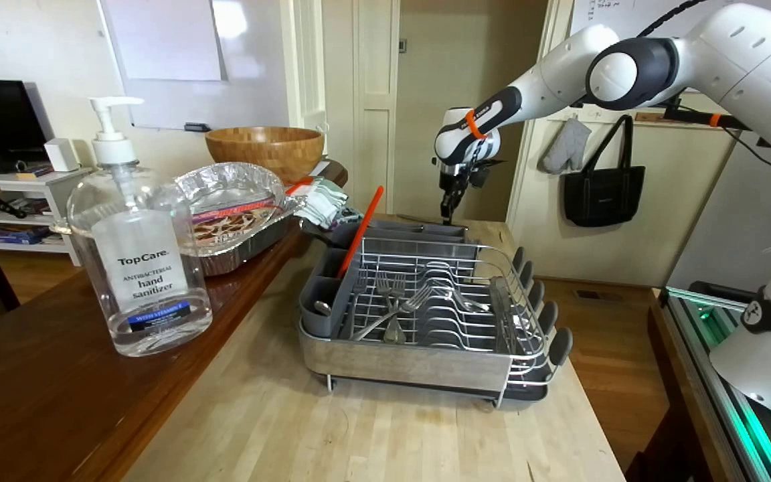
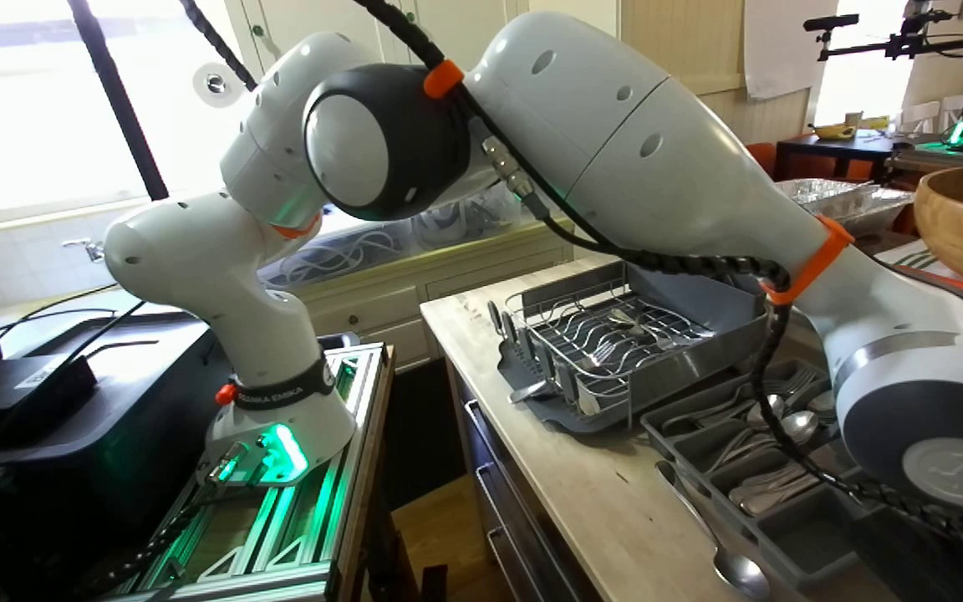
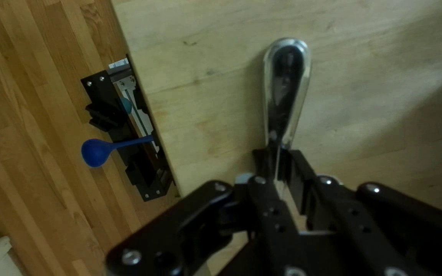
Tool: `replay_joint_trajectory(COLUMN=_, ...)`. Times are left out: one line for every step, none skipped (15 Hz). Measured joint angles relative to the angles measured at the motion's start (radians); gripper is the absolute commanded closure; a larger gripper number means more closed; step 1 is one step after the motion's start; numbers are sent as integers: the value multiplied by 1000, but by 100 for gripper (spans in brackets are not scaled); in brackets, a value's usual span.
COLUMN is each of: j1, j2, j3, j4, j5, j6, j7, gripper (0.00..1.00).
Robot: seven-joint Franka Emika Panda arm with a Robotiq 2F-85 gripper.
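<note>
The pincer (image 3: 278, 164) grips a metal utensil (image 3: 287, 80) by its handle, whose rounded end shows over the tabletop (image 3: 205, 115); whether utensil and tabletop touch is unclear. A blue ladle (image 3: 96, 153) juts beyond the tabletop's edge. In an exterior view, a dish rack (image 1: 405, 365) stands nearby.

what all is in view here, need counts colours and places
utensil: 1, silver, near counter edge
counter: 1, pale wood, under rack
rack: 1, grey and silver, on counter
tray: 1, grey, beside rack
cutlery: many pieces, silver, in rack and tray
spoon: 1, silver, on counter by tray
tool: 1, orange-red, leaning in rack
sanitizer: 1, clear, on dark ledge
foil pan: at least 1, silver, on dark ledge
bowl: 1, brown, near foil pan
bag: 1, black, hanging
mitt: 1, grey, beside bag
ladle: 1, blue, beyond counter edge
arm: 1, white, over counter
hand: 1, black, closed on utensil
</note>
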State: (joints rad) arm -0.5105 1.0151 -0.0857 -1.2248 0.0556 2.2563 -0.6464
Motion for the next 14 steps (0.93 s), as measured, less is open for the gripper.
replay_joint_trajectory(j1=1, j2=0, j3=0, j4=0, j5=0, j6=1, j7=0, gripper=96)
replay_joint_trajectory(j1=0, j2=0, j3=-1, j4=0, j5=0, j6=2, j7=0, gripper=96)
replay_joint_trajectory(j1=0, j2=0, j3=-2, j4=0, j5=0, j6=3, j7=0, gripper=96)
replay_joint_trajectory(j1=0, j2=0, j3=-3, j4=0, j5=0, j6=4, j7=0, gripper=96)
replay_joint_trajectory(j1=0, j2=0, j3=-4, j4=0, j5=0, j6=4, j7=0, gripper=96)
replay_joint_trajectory(j1=0, j2=-1, j3=-5, j4=0, j5=0, j6=4, j7=0, gripper=96)
replay_joint_trajectory(j1=0, j2=-4, j3=-6, j4=-1, j5=0, j6=4, j7=-2, gripper=96)
replay_joint_trajectory(j1=0, j2=-13, j3=-6, j4=-5, j5=0, j6=4, j7=-10, gripper=96)
replay_joint_trajectory(j1=-1, j2=-27, j3=-7, j4=-11, j5=0, j6=-1, j7=-23, gripper=96)
replay_joint_trajectory(j1=-2, j2=-44, j3=-6, j4=-20, j5=0, j6=-11, j7=-42, gripper=96)
replay_joint_trajectory(j1=-3, j2=-64, j3=-6, j4=-32, j5=0, j6=-26, j7=-67, gripper=96)
replay_joint_trajectory(j1=-3, j2=-86, j3=-6, j4=-49, j5=0, j6=-46, j7=-94, gripper=96)
replay_joint_trajectory(j1=-3, j2=-110, j3=-6, j4=-68, j5=0, j6=-68, j7=-123, gripper=96)
replay_joint_trajectory(j1=-3, j2=-134, j3=-6, j4=-92, j5=0, j6=-91, j7=-151, gripper=96)
